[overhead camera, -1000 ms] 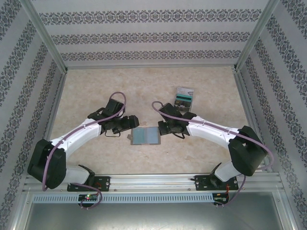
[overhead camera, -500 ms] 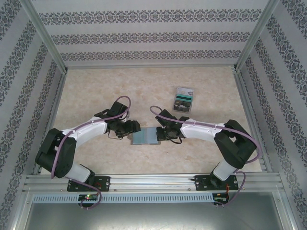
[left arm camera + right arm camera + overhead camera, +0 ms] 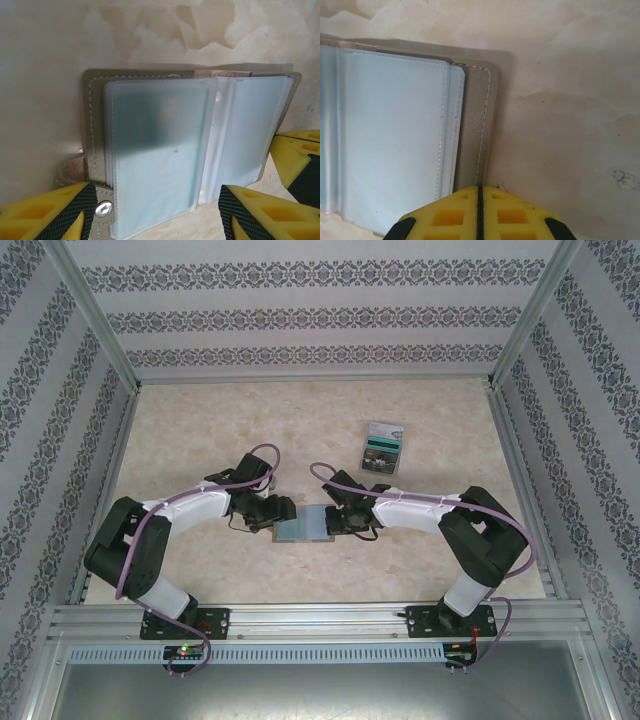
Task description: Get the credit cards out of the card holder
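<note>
I see the pale worktop point(image 3: 200, 430) with my two arms reaching in to its middle. The card holder point(image 3: 305, 524) lies flat there, spread out, with its clear pockets facing up, right between my two tools. My left tool point(image 3: 157, 210) has its fingers spread wide over the holder's left half and grips nothing. My right tool point(image 3: 480, 200) is squeezed tight with nothing in it, its tip at the holder's right edge. A clear case point(image 3: 383, 447) sits well apart, farther back on the right. A greenish card point(image 3: 155, 145) shows through one pocket.
</note>
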{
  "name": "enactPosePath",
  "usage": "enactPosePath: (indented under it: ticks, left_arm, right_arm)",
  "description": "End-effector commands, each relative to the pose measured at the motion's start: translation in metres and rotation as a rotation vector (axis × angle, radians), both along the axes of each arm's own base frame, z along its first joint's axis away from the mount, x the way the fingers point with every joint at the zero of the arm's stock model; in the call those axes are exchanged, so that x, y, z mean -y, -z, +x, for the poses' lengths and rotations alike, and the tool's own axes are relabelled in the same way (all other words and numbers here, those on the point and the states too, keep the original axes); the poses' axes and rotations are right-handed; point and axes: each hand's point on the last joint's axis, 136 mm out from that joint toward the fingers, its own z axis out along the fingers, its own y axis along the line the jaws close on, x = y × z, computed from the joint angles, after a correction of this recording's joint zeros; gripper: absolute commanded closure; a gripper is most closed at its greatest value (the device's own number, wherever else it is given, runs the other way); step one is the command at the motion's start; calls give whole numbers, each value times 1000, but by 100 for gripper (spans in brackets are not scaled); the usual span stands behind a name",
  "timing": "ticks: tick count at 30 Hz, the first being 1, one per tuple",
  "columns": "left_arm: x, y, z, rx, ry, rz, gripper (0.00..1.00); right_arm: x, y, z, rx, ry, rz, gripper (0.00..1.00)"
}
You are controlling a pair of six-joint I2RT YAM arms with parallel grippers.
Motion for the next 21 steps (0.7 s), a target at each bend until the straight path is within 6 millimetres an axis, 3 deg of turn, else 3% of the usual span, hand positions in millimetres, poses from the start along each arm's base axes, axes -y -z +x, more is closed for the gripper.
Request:
enactPosePath:
  ticks: [1,11,21]
  left_arm:
    - [14,-6,6,33,53,-29,36]
    - [22,1,5,0,81,-33,36]
    - [50,-22,8,45,151,-112,37]
  right_arm:
    - [-4,7,-5,-29,-1,-5,100]
    - [-7,10,-5,-42,-4,-3,100]
    - [-8,9,-4,-42,-6,-5,100]
